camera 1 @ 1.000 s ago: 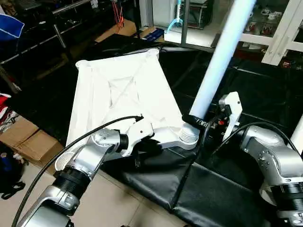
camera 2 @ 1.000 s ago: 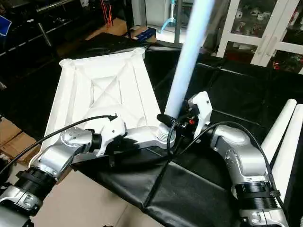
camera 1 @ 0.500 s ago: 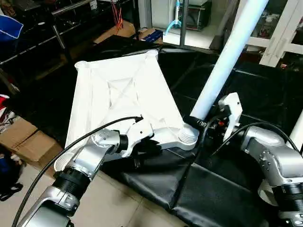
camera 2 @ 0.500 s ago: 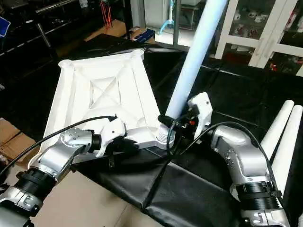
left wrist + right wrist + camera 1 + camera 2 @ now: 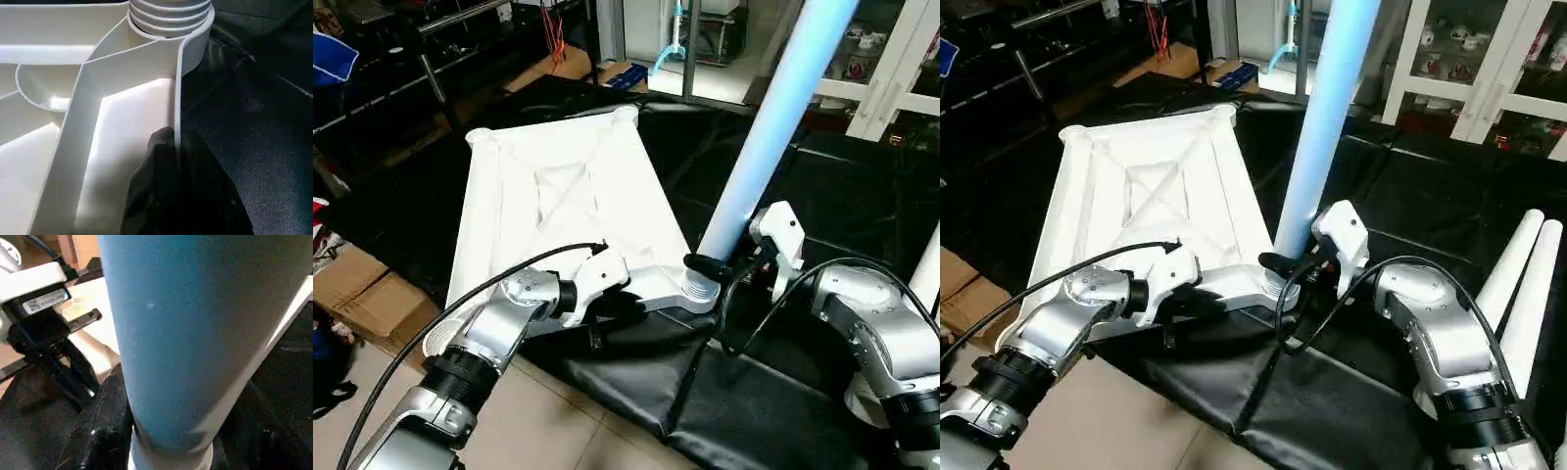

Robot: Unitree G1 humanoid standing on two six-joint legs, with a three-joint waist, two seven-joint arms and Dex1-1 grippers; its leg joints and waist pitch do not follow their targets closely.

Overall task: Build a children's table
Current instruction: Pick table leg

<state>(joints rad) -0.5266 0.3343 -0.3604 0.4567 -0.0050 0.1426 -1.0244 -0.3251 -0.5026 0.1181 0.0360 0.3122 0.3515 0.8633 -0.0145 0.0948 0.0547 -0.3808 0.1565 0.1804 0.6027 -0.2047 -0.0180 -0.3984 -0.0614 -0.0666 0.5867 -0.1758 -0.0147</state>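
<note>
The white tabletop [image 5: 563,201] is lying upside down on the black padded mat [image 5: 822,186], showing its X-ribbed underside. A long white leg [image 5: 766,137] is standing in the threaded corner socket [image 5: 697,290] nearest the robot, leaning a little away from the tabletop. Two more legs [image 5: 1520,279] are lying side by side on the mat at the right. The right claw [image 5: 708,264] is closing around the leg's base. The left claw [image 5: 178,188] is pinching the tabletop's rim wall just beside that socket.
</note>
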